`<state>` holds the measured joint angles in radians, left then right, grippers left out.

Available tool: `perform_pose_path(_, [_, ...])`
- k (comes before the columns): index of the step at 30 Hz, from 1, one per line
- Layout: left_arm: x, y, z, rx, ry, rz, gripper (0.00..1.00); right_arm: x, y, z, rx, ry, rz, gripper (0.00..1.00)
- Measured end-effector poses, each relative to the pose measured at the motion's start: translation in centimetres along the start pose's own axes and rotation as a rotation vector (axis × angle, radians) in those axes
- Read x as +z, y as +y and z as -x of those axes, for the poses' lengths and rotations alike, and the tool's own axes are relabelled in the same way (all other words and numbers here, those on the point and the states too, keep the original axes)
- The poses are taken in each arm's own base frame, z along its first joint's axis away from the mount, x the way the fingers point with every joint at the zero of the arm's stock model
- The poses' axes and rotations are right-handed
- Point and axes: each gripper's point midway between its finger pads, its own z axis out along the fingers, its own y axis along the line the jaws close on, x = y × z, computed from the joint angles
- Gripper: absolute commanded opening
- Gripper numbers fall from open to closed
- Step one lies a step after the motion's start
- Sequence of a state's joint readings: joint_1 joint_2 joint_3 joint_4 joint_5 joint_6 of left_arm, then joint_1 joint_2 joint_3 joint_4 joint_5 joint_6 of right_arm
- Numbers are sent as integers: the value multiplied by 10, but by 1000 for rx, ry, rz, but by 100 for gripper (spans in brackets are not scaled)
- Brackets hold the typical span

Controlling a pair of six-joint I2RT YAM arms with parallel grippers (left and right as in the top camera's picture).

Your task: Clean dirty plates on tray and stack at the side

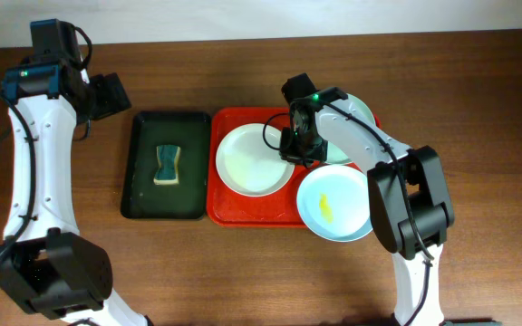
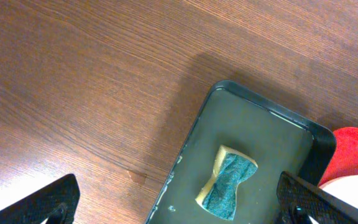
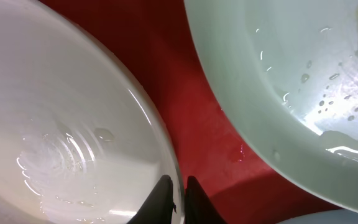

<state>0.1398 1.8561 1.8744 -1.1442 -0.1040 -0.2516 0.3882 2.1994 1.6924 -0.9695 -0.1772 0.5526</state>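
Overhead, the red tray (image 1: 234, 215) is sitting mid-desk, its left rim lying just beside the dark green tray (image 1: 139, 163) that is holding a sponge (image 1: 167, 165). The white plate (image 1: 247, 163) is filling the red tray's left half. A second blue-green plate (image 1: 362, 110) is lying at the far right corner, mostly under the right arm. The smeared blue-green plate (image 1: 347, 195), carrying a yellow smear (image 1: 325, 208), is overhanging the near right corner. The right end effector (image 3: 178, 186) is pinching nearly closed on the white plate's right rim, with only a narrow red strip separating that rim from the neighbouring plate. The left end effector (image 2: 178, 185) is hanging wide open and empty over the green tray's far left edge. Bare desk (image 1: 243, 272) is lying open around both trays.
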Motion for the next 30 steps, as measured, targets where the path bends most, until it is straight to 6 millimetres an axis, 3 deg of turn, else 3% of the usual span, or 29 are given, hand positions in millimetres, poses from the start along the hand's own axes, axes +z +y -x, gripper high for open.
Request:
perform_pose_path(22, [0, 0, 0, 0, 0, 0, 99, 2, 3, -4, -16, -3, -18, 12])
perform_pose_path(24, [0, 0, 0, 0, 0, 0, 99, 4, 7, -3, -28, -18, -13, 4])
perform_pose_path(30, [0, 0, 0, 0, 0, 0, 99, 7, 13, -6, -49, -27, -21, 4])
